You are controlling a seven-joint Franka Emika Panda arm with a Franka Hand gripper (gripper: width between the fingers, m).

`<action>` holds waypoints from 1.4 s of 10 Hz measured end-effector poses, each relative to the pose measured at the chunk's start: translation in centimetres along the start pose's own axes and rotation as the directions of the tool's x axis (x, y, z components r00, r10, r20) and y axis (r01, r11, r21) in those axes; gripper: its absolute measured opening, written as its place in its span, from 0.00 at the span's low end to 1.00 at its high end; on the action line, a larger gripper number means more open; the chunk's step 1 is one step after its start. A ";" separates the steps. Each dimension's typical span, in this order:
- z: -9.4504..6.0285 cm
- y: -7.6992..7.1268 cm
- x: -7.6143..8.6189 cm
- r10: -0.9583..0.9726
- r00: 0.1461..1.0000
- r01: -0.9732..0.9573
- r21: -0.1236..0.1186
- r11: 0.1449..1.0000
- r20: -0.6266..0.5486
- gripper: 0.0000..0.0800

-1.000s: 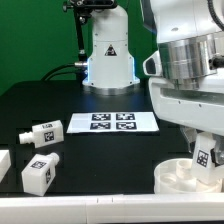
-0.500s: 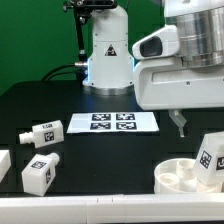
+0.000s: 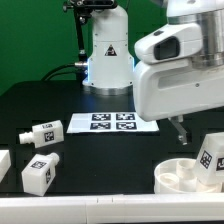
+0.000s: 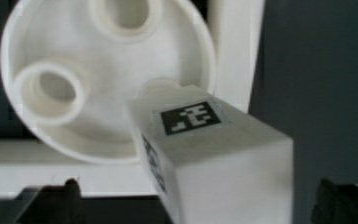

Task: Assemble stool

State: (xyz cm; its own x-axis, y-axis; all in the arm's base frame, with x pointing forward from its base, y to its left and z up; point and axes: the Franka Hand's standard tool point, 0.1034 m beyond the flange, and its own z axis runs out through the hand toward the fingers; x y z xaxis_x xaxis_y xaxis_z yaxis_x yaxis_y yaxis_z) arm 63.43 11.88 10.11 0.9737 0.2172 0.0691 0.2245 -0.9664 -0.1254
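I have let go and risen. My claw (image 3: 180, 131) hangs spread and empty over the desk (image 3: 110, 160). The leg (image 3: 210, 156) stands tilted in the seat ring (image 3: 176, 178), lower right of the frame. It seems placed, perhaps not fully seated. The loose legs (image 3: 40, 134) wait at lower left.

Marker board (image 3: 113, 122) lies flat on the desk (image 3: 120, 165). Past its end on the exterior view's right, the arm (image 3: 185, 70) hangs over with the jaws just beside the board's corner, off the desk and holding nothing. Further that way and nearer the camera, the seat ring (image 3: 178, 177) has a tilted leg (image 3: 211, 155) on it. On the exterior view's left of the board, the first loose leg (image 3: 42, 134) lies close by and the second loose leg (image 3: 40, 172) lies nearer the camera.
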 end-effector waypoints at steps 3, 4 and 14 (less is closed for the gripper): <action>0.0 0.0 0.0 -0.252 0.968 0.253 -0.029 0.967 0.014 0.81; 0.1 0.0 0.0 -0.310 0.951 0.310 -0.028 0.950 0.016 0.81; 2.6 0.2 0.1 -0.904 0.409 0.912 -0.019 0.410 0.123 0.80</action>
State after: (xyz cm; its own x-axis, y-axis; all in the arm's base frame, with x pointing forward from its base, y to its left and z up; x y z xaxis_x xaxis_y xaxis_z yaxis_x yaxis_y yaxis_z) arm 63.70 12.06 7.47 0.2002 0.9795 0.0202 0.9792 -0.2008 0.0305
